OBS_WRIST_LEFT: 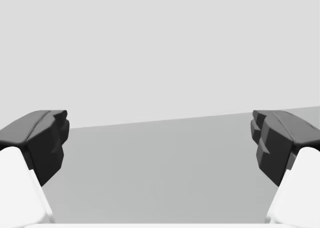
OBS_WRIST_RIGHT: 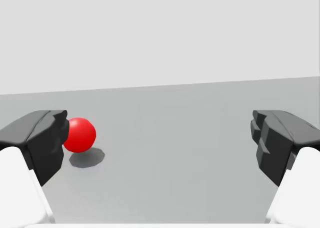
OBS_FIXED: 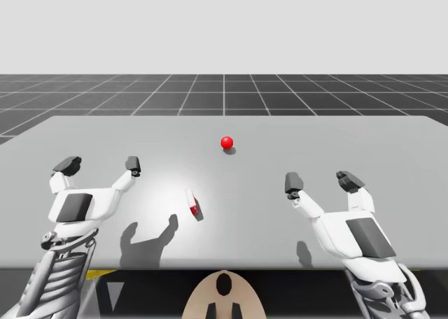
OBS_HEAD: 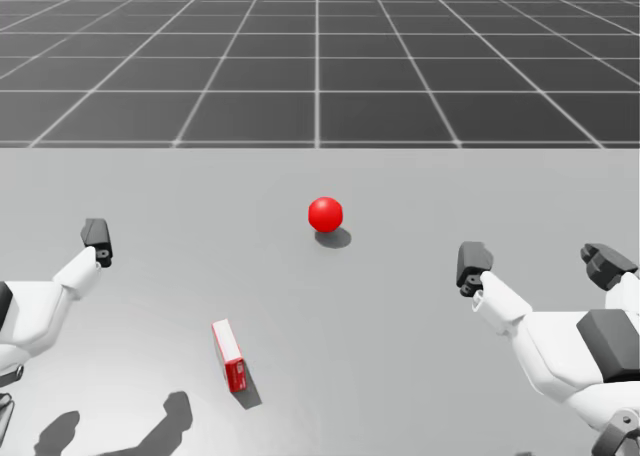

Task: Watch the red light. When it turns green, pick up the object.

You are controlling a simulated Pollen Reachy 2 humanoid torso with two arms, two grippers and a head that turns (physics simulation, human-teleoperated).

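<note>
The light is a red ball hovering just over the middle of the grey table; it glows red. A small red and white box stands on the table nearer to me, left of centre. My left gripper hangs open above the table's left side, left of the box, with nothing between its fingers. My right gripper hangs open over the right side. In the right wrist view the red ball lies ahead, beside one of its fingers.
The grey table's far edge borders a dark gridded floor. Its near edge runs just in front of my torso. Bare grey table top lies ahead of the left gripper.
</note>
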